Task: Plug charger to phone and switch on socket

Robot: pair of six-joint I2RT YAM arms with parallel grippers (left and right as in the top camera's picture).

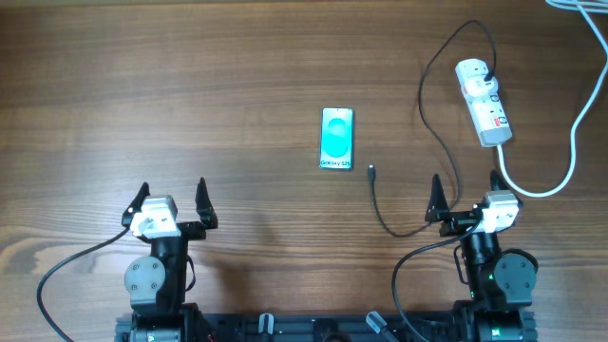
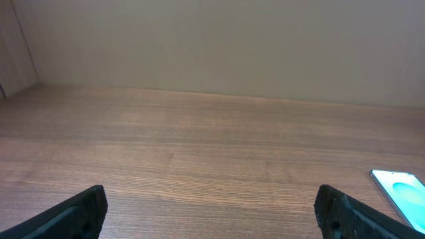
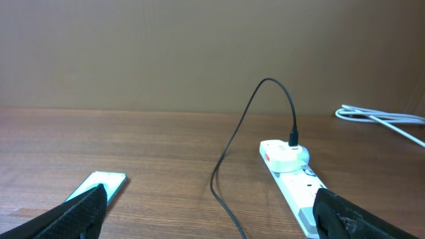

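Note:
The phone (image 1: 336,139) lies flat mid-table with its cyan screen up; it also shows in the left wrist view (image 2: 400,191) and the right wrist view (image 3: 101,184). The socket (image 1: 483,103) lies at the far right with the charger's white plug head (image 3: 284,153) in it. The black charger cable (image 1: 432,119) loops down the table; its connector tip (image 1: 371,172) lies loose just right of the phone. My left gripper (image 1: 171,196) is open and empty, near left. My right gripper (image 1: 467,182) is open and empty, near right, over the cable's lower loop.
The socket's thick white cord (image 1: 570,142) curves off the right side of the table and shows at the right in the right wrist view (image 3: 382,118). A plain wall stands behind the wooden table (image 1: 190,85).

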